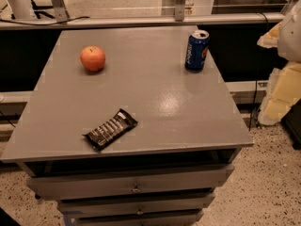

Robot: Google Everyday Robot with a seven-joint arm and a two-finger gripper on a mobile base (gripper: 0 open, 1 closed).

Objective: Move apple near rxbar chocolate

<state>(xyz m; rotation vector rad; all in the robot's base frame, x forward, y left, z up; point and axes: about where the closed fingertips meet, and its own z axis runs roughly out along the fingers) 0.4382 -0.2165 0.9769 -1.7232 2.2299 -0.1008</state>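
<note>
looks like a lab or workshop: grey drawered table (155,93), speckled floor (273,182), cable (75,18) and metal rail (141,21) past its far edge.

Grey table (155,93): flat rectangular top; stacked drawers (134,185) below its front edge; the unit stands on a speckled floor (273,182).

Three items rest directly on the top:
- apple (92,58): far-left area.
- blue soda can (197,51): upright, opened, far-right area, near the right edge.
- rxbar chocolate (110,129): flat, set diagonally, left of centre, close to the front edge.

All three lie well apart. The gripper (276,97) hangs beyond the table's right edge, off the top.
</note>
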